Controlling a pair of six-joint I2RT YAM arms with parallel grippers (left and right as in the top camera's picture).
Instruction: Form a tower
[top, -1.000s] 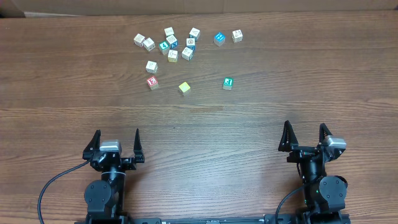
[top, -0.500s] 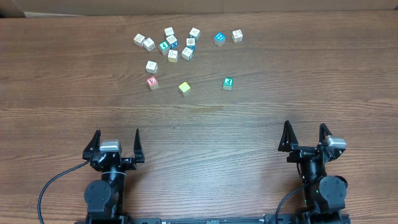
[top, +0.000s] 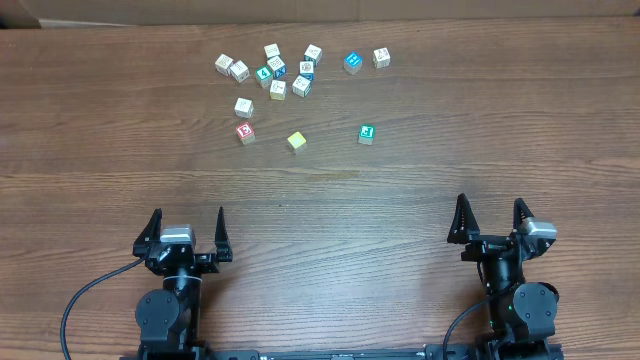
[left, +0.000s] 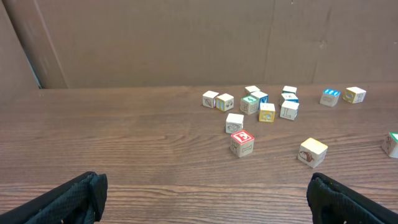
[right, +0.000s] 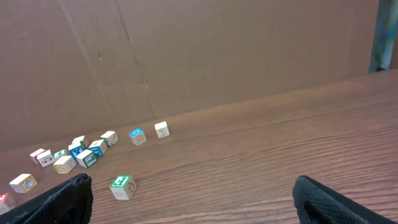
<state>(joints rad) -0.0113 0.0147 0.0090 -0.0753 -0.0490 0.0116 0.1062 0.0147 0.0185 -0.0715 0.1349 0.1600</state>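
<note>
**Inspector:** Position of the task pieces?

**Assistant:** The yellow-topped wooden cube (top: 295, 141) sits alone on the brown wood-grain table (top: 400, 200). The green-faced wooden cube (top: 366, 134) stands to its right, well apart from it. The teal-faced wooden cube (top: 264, 74) lies beyond the yellow one, toward the far edge and slightly left. All three rest directly on the table, each a single layer high.

**Inspector:** Other items?

**Assistant:** The teal-faced cube belongs to a loose cluster of small wooden letter cubes (top: 290, 72), mostly white-faced, beyond the yellow cube. A blue-faced wooden cube (top: 352, 62) and a white one beside it lie beyond and to the right. A red-faced wooden cube (top: 245, 132) stands just left of the yellow cube, apart from it, with a white cube behind that.

**Inspector:** Tool condition?

**Assistant:** The left gripper (top: 187, 225) is on the near side of the yellow cube and to its left, far from it, with jaws spread wide and holding nothing. The right gripper (top: 490, 215) is on the near side and to the right, equally wide and empty. Neither touches a cube.
</note>
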